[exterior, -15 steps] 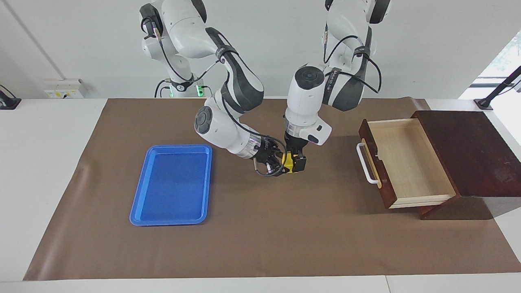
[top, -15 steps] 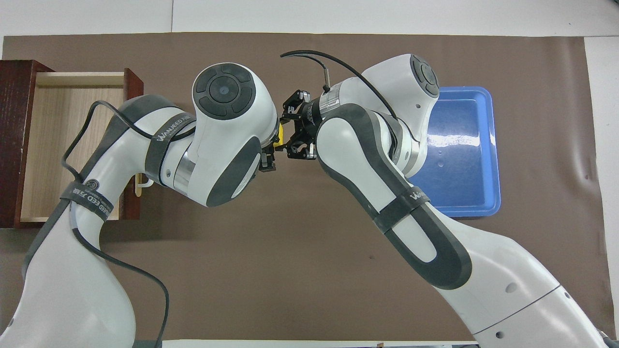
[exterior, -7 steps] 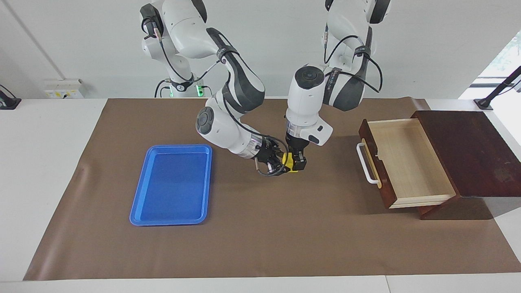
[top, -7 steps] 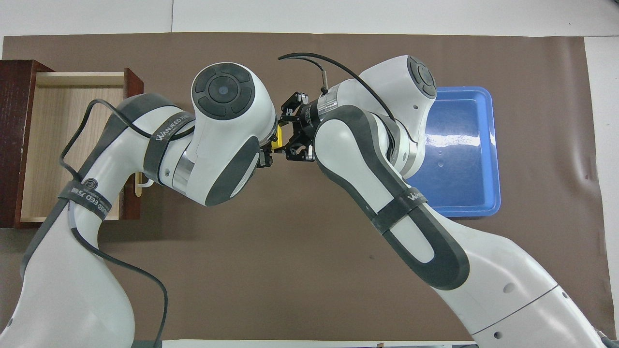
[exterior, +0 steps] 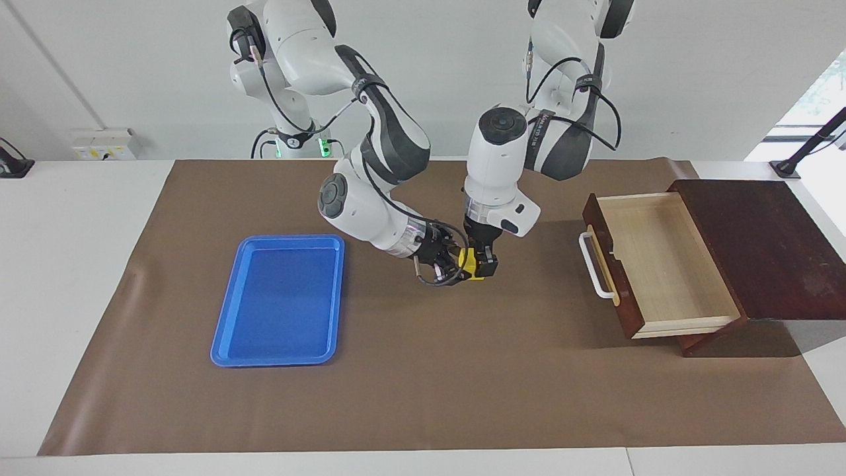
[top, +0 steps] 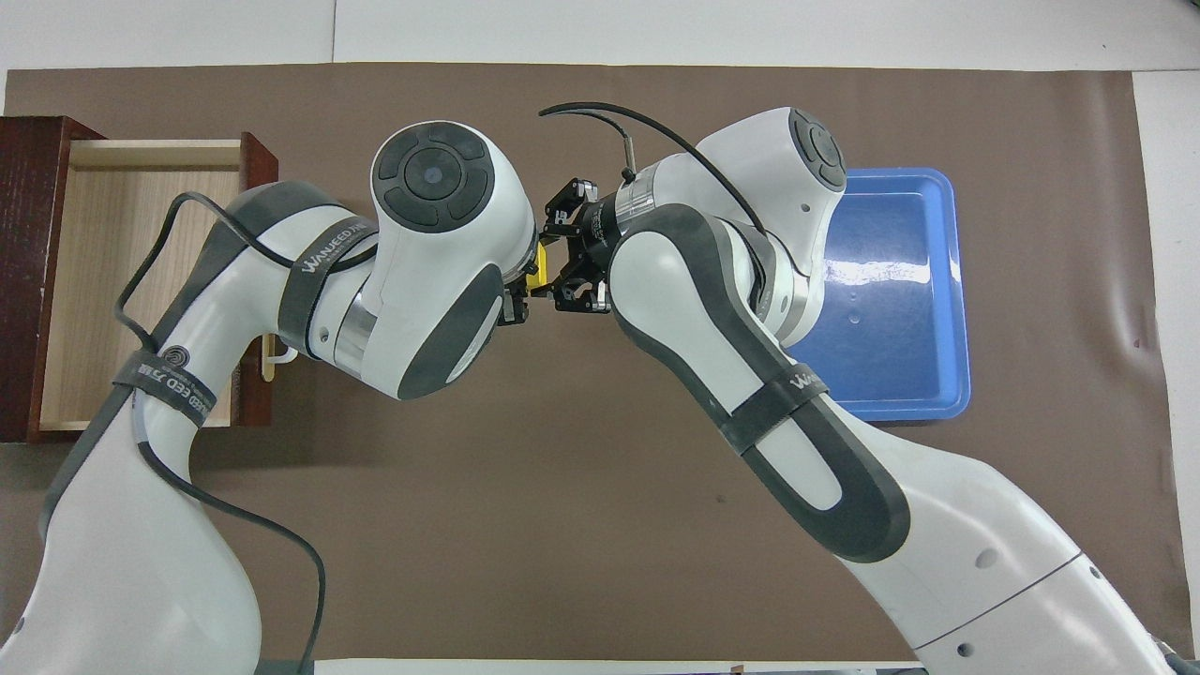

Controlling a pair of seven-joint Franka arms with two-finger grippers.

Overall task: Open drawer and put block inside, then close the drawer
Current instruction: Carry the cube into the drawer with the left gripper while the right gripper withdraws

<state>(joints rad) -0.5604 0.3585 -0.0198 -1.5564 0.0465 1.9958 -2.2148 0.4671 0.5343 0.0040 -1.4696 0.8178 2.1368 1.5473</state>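
The small bright yellow cube (exterior: 468,262) is pinched between both my left gripper (exterior: 481,264) and right gripper (exterior: 452,267); the dark reddish-brown wooden drawer (exterior: 661,264) stands open, nothing inside.

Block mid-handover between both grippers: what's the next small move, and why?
Probably open the right gripper and back it off toward the blue tray. The left gripper is shut on the block too, over the mat, and the drawer at the left arm's end stands open, nothing in it.
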